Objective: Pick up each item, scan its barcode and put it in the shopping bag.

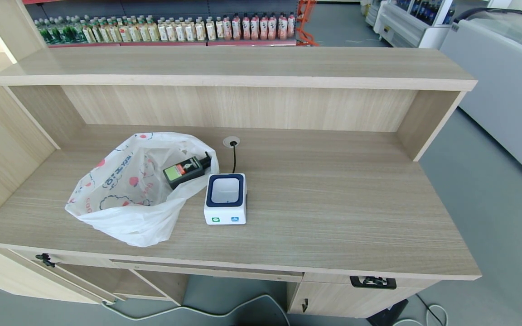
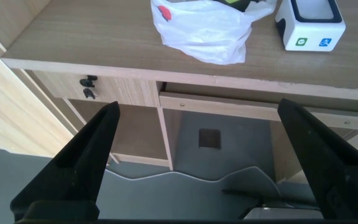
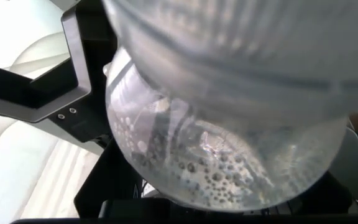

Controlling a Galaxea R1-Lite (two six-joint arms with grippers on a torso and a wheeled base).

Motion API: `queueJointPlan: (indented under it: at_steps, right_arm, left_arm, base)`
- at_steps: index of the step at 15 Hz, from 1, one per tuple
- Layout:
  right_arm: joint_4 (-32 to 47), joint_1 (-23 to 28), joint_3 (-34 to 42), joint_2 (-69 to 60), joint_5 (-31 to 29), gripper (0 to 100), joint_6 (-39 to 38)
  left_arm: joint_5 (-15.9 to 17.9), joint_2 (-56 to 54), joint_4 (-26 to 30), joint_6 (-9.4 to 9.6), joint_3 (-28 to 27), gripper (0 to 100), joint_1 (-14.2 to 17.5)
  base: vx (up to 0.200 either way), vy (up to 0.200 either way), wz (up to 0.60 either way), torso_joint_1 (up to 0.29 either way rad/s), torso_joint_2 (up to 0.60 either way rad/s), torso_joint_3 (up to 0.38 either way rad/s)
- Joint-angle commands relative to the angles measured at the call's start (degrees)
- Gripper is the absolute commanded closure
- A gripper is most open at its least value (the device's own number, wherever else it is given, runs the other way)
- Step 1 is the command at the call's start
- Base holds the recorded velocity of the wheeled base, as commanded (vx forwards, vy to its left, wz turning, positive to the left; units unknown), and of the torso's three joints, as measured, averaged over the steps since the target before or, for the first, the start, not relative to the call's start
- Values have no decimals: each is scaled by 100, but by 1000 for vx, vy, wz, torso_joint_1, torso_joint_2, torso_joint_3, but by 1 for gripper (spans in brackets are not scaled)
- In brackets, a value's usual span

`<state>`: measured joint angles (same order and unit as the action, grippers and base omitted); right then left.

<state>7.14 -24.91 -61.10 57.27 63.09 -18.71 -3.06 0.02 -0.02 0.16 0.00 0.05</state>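
No text legible enough to transcribe.
- White plastic shopping bag on surface: blue lettering, red and blue drawings, creased, unreadable.
- Dark bottle in bag: green and orange label, print too small.
- White scanner box with dark blue rim: front face carries green square icon and blue square icon.
- Shelf bottles: labels indistinct.
- Clear ribbed plastic bottle: no marking legible.

Open room over right half of surface, reachable from front edge. Blocked at left by shopping bag, pressed against scanner; cable just behind scanner. Hemmed behind by back wall, above by top shelf.
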Motion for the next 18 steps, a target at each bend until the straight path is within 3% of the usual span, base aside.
queueJointPlan:
  at_steps: [1, 6, 7, 8, 9, 10, 13, 15, 18]
  right_arm:
    - [6, 12, 28, -32, 2, 100, -1]
    - [50, 144, 81, -76, -156, 100, 201]
    - [50, 276, 133, 12, -684, 100, 825]
    - [41, 408, 239, 214, -1580, 100, 1827]
    - [41, 408, 239, 214, -1580, 100, 1827]
    - [-178, 803, 327, 539, -3145, 100, 3787]
    - [-1145, 1374, 705, 601, -4832, 100, 4877]
    - [-1584, 1752, 977, 583, -5377, 100, 5809]
    - [-2217, 1814, 1250, 513, -5509, 100, 6899]
  left_arm:
    - [-2, -2, 2, 2, 0, 0, 4]
    - [-2, -2, -6, 2, 0, 0, 4]
    - [-2, -2, 2, 2, 0, 0, 4]
    - [-2, -2, -6, 2, 0, 0, 4]
    - [-2, -2, -6, 2, 0, 0, 4]
    - [-2, -2, -6, 2, 0, 0, 4]
    - [-2, -2, -6, 2, 0, 0, 4]
    - [-2, -2, 2, 2, 0, 0, 4]
    - [-2, -2, 2, 2, 0, 0, 4]
  base:
    - [0, 0, 0, 0, 0, 0]
    - [0, 0, 0, 0, 0, 0]
    - [0, 0, 0, 0, 0, 0]
    - [0, 0, 0, 0, 0, 0]
    - [0, 0, 0, 0, 0, 0]
    - [0, 0, 0, 0, 0, 0]
    - [0, 0, 0, 0, 0, 0]
    - [0, 0, 0, 0, 0, 0]
    - [0, 0, 0, 0, 0, 0]
